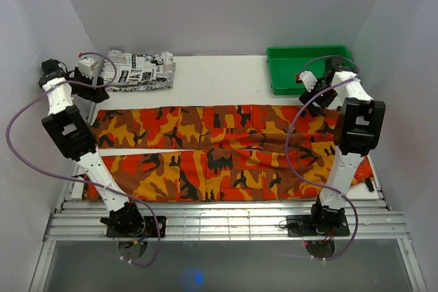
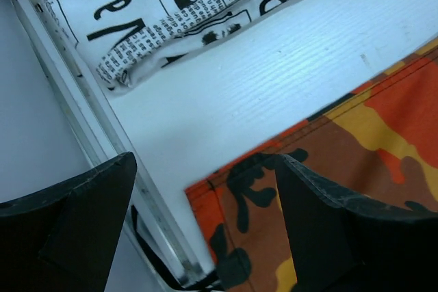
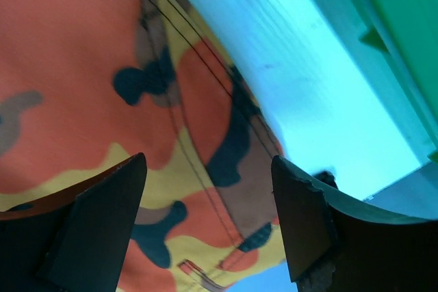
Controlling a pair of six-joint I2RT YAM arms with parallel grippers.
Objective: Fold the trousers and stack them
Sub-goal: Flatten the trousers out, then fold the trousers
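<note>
The camouflage trousers (image 1: 226,152) lie flat across the white table, both legs stretched left to right, waist at the right. My left gripper (image 1: 92,90) is open and empty, hovering above the far leg's hem corner (image 2: 226,189) at the table's left edge. My right gripper (image 1: 316,104) is open and empty above the far corner of the waistband (image 3: 226,162). In the wrist views each pair of fingers straddles the cloth edge without touching it.
A folded black-and-white newspaper-print garment (image 1: 140,70) lies at the back left, also in the left wrist view (image 2: 191,11). A green bin (image 1: 311,68) stands at the back right, its wall near my right gripper (image 3: 390,25). A metal rail (image 2: 89,121) runs along the left edge.
</note>
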